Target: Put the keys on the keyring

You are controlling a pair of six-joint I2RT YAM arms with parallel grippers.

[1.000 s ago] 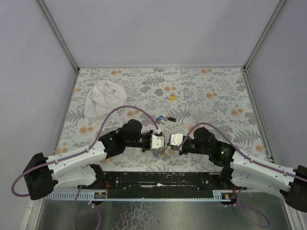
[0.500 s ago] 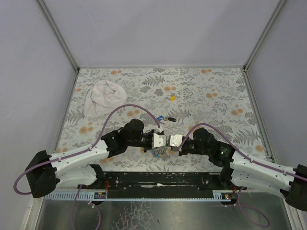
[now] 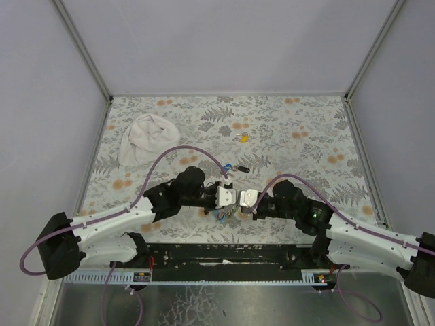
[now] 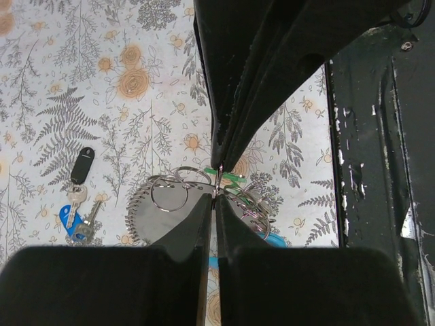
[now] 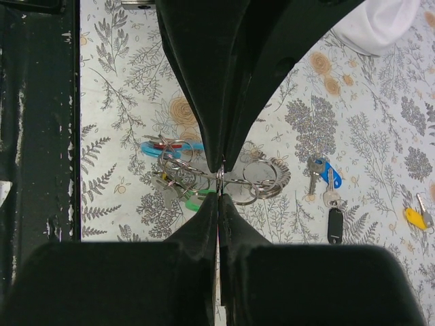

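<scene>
The keyring (image 3: 227, 212), a grey spiral coil (image 4: 144, 212) with metal rings, a light-blue piece (image 5: 158, 147) and a small red bit, hangs just above the table between both grippers. The green key (image 4: 231, 178) (image 5: 194, 201) hangs among its rings. My left gripper (image 4: 217, 180) (image 3: 225, 197) is shut on a thin metal ring of the keyring. My right gripper (image 5: 219, 175) (image 3: 246, 199) is shut on a ring of it too, tip to tip with the left. The blue key (image 5: 332, 172) (image 4: 66, 216) and black key (image 5: 334, 225) (image 4: 83, 165) lie together beyond. The yellow key (image 3: 243, 138) (image 5: 414, 217) lies farther back.
A white cloth bundle (image 3: 148, 138) lies at the back left and shows in the right wrist view (image 5: 377, 24). The black base rail (image 3: 231, 252) runs along the near table edge, close under both arms. Grey walls enclose the flowered table (image 3: 306, 136).
My left gripper has shifted slightly right and away, closing the gap to the right gripper. The keyring moved a little with it. The loose keys have not moved.
</scene>
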